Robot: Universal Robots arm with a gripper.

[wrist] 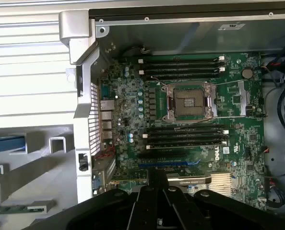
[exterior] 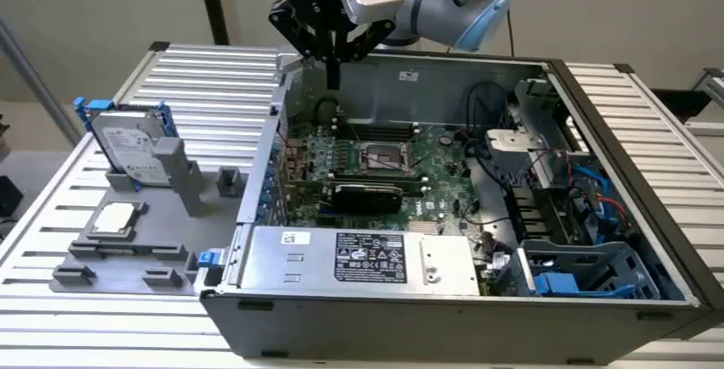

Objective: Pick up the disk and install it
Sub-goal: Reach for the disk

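Hovering at the upper centre of the exterior view, my gripper hangs over the rear left corner of the open computer case. Jaws: pressed together, nothing pinched between them.

Item, the disk: silver-grey, white label, blue carrier frame along its edges. It stands on edge in a grey fixture on the slatted table, at the left of the exterior view. It is outside the case and well apart from me.

Item, CPU chip: small, square and silver, lying flat on the same fixture, nearer the lower left of the frame than the disk.

Item, motherboard: green, flat on the case floor below me. The CPU socket sits at its middle, with memory slots on two sides.

Item, power supply box: silver with a black label, along the case's near wall, lower centre of the frame.

Item, blue drive bay: inside the case at lower right.
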